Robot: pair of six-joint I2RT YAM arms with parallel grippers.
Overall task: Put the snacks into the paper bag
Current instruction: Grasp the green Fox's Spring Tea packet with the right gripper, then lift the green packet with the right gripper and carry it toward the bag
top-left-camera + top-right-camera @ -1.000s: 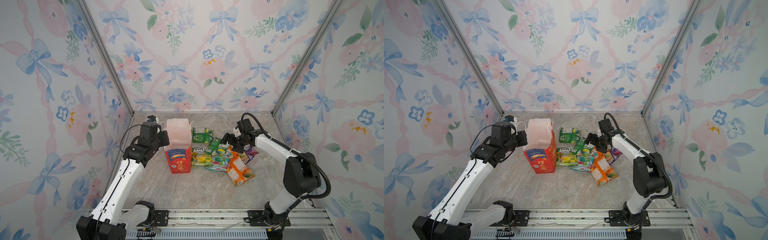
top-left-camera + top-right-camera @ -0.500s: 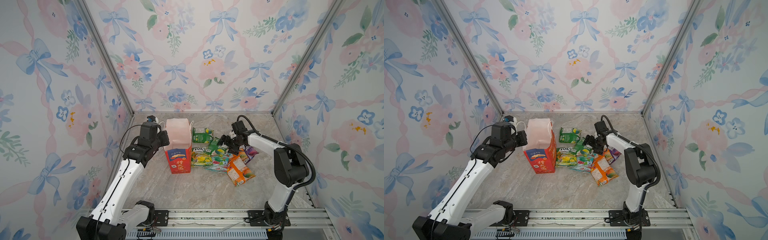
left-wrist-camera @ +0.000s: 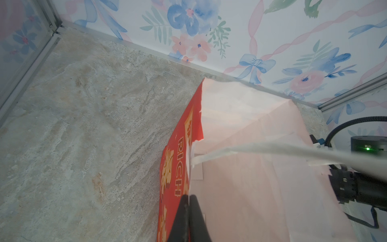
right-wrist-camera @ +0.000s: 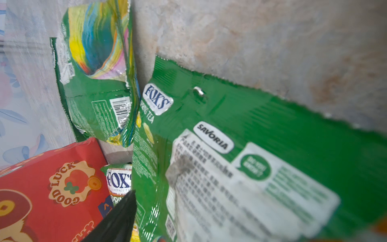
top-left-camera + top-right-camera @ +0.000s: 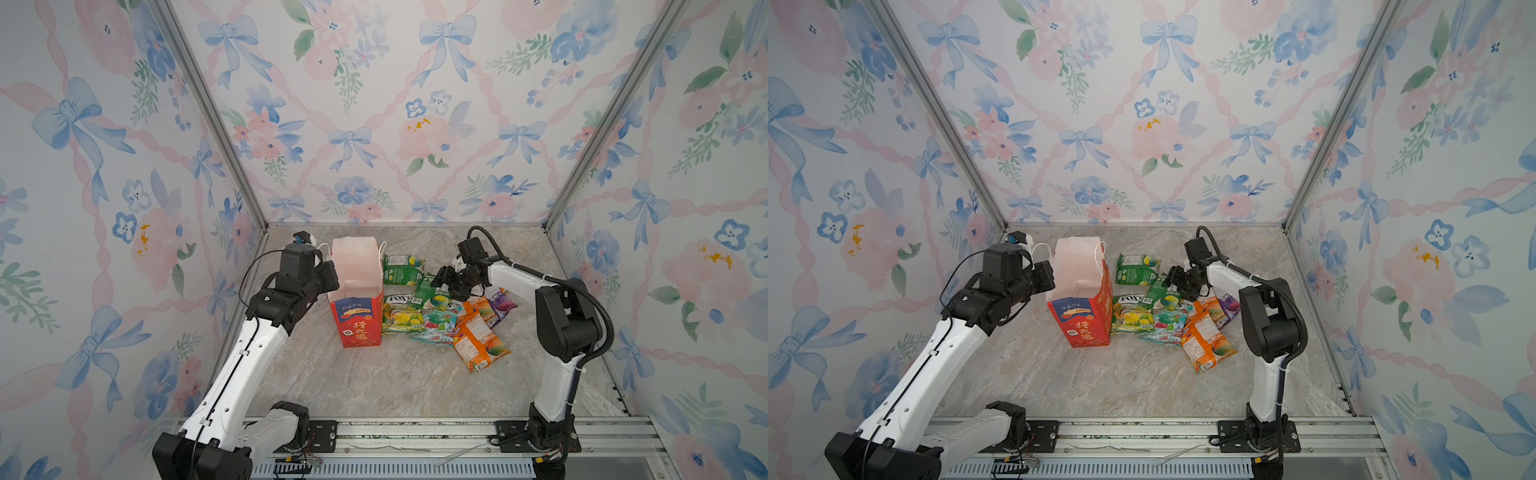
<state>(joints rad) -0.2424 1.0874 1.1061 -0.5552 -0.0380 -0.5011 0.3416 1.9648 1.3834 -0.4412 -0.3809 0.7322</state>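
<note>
The red paper bag (image 5: 360,320) (image 5: 1086,324) stands upright with its mouth wide. My left gripper (image 3: 189,206) (image 5: 330,275) is shut on the bag's left rim. The snacks lie in a pile right of the bag: a FOX'S yellow-green packet (image 5: 401,316), a teal one (image 5: 440,322), two orange ones (image 5: 480,343) and a purple one (image 5: 500,303). My right gripper (image 5: 448,283) (image 5: 1177,279) is open at a green packet (image 5: 426,289) (image 4: 230,130) that leans up between its jaws. One black finger (image 4: 121,218) shows beside it; the other is hidden behind the packet.
Another green packet (image 5: 402,269) (image 4: 98,83) lies alone behind the pile, close to the bag. Floral walls close in the back and both sides. A metal rail (image 5: 415,432) runs along the front. The bag's white string handle (image 3: 272,148) hangs across its mouth.
My right gripper has slid left onto the green packet and its jaws have narrowed. The left arm and the bag have not moved.
</note>
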